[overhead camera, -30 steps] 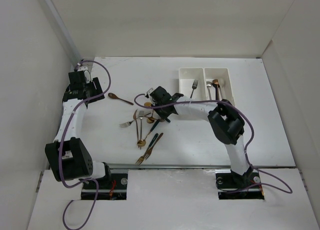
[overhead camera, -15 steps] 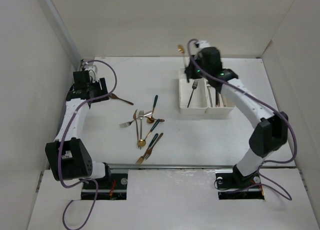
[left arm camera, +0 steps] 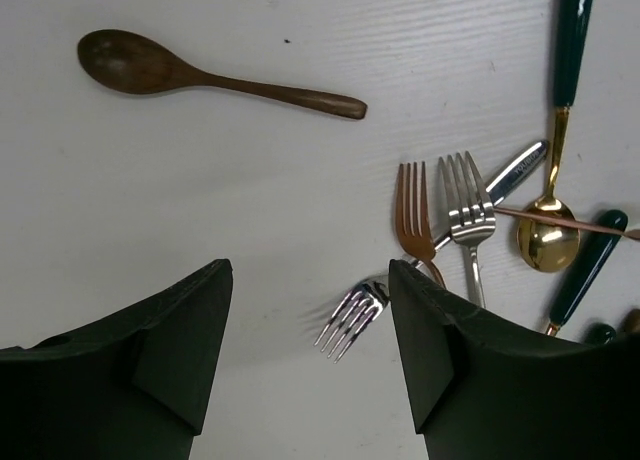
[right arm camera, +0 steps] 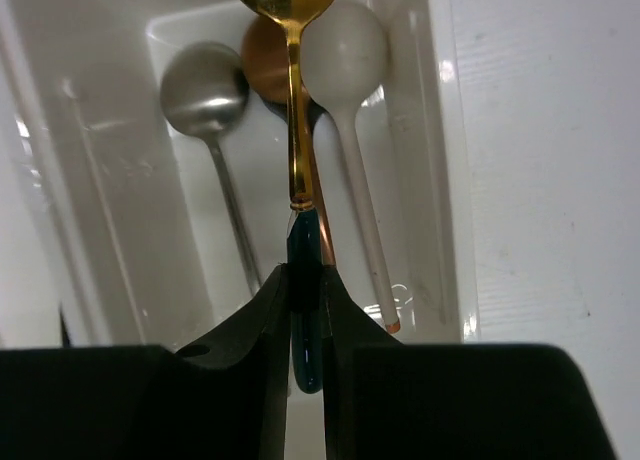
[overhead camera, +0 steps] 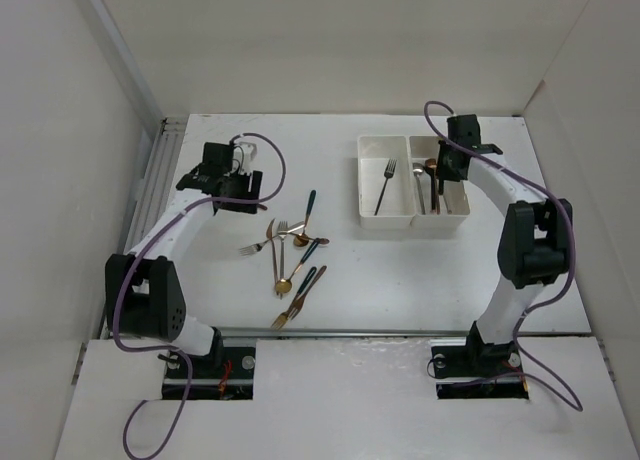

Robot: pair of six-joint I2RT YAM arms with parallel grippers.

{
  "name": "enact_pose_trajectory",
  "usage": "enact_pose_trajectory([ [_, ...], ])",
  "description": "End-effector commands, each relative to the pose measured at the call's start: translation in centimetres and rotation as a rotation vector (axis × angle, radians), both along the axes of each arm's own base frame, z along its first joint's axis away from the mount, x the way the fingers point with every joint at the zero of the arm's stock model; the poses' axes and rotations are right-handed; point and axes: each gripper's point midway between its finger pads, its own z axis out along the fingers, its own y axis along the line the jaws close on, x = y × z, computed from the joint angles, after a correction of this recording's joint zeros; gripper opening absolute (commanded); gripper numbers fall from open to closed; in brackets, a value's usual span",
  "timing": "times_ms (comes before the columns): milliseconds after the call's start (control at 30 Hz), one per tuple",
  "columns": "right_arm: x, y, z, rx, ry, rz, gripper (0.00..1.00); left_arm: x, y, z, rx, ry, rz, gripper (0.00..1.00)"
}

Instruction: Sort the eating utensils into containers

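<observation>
Now | right end effector [right arm camera: 303, 277] shifted over right bin [right arm camera: 180, 240] | gold spoon [right arm camera: 296, 110] gripped

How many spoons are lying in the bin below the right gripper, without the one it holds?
4: a silver spoon at left, a copper spoon in the middle, partly hidden, a black spoon partly under it, and a cream spoon at right. Others may be hidden.

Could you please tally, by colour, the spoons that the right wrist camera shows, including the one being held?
silver spoon: 1
copper spoon: 1
black spoon: 1
cream spoon: 1
gold spoon, green-handled, in the right tool: 1
Total: 5
</observation>
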Motion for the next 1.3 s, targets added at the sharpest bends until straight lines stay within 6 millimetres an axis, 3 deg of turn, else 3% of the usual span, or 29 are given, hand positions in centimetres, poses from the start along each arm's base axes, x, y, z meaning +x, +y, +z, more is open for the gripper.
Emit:
enact_pose_trajectory([
  [0, 0.3, -1.0, 1.0, -0.05, -0.017, -0.027, 0.01, -0.2, -2.1, 1.2, 0.036, -0.02, -0.117, 0.6],
  [133, -0.2, -1.6, -0.3, -0.078, 0.029, -0.046, 0.16, -0.5, -3.4, 1.2, 0.035, -0.021, -0.153, 0.6],
  [233, -0.2, -1.2, 0.0, -0.063, 0.023, -0.019, 0.35, -0.6, -3.6, 1.2, 0.019, -0.017, -0.149, 0.6],
  [267, -0.3, -1.0, 1.1, -0.059, 0.0, -0.005, 0.45, -0.6, -3.6, 1.2, 0.019, -0.017, -0.149, 0.6],
  [333, -0.3, -0.3, 1.9, -0.034, -0.018, 0.03, 0.53, -0.6, -3.6, 1.2, 0.019, -0.017, -0.149, 0.6],
  [400, -0.3, 0.0, 4.1, -0.026, -0.066, 0.06, 0.59, -0.6, -3.5, 1.2, 0.026, -0.018, -0.143, 0.6],
  [533, -1.0, 4.0, 8.2, -0.044, -0.152, 0.188, 0.64, -0.3, -3.4, 1.2, 0.027, -0.018, -0.13, 0.61],
  [567, -1.7, 7.0, 9.0, -0.044, -0.17, 0.272, 0.64, -0.2, -3.1, 1.2, 0.037, -0.019, -0.111, 0.61],
  [633, -3.7, 10.9, 10.2, -0.064, -0.205, 0.459, 0.65, -0.2, -2.9, 1.2, 0.047, -0.02, -0.103, 0.61],
  [667, -5.1, 13.6, 9.8, -0.056, -0.199, 0.579, 0.66, -0.1, -2.5, 1.2, 0.047, -0.02, -0.091, 0.61],
  [700, -7.9, 17.7, 8.0, -0.072, -0.174, 0.729, 0.66, 0.4, -1.7, 1.6, 0.038, -0.028, -0.057, 0.61],
  [767, -10.8, 21.2, 5.9, -0.149, -0.153, 0.919, 0.66, 0.6, -0.7, 1.6, 0.031, -0.026, -0.019, 0.61],
  [800, -14.0, 24.1, 4.1, -0.153, -0.119, 1.05, 0.66, 0.7, 0.5, 2.0, 0.032, -0.036, 0.024, 0.61],
  [867, -18.0, 27.5, 1.0, -0.142, -0.058, 1.24, 0.63, 1.1, 2.6, 2.9, 0.02, -0.065, 0.093, 0.61],
  [1033, -23.3, 31.8, -2.3, -0.143, -0.005, 1.461, 0.63, 0.6, 6.7, 2.4, -0.038, -0.053, 0.237, 0.61],
  [1133, -24.8, 33.8, -3.3, -0.146, -0.016, 1.537, 0.63, 0.3, 8.8, 2.4, -0.044, -0.054, 0.304, 0.61],
  [1167, -25.8, 34.3, -3.9, -0.148, -0.008, 1.564, 0.63, 0.3, 9.2, 2.4, -0.049, -0.053, 0.322, 0.61],
  [1267, -26.2, 35.2, -5.7, -0.167, 0.001, 1.602, 0.63, 0.2, 9.5, 3.0, -0.067, -0.071, 0.328, 0.61],
])
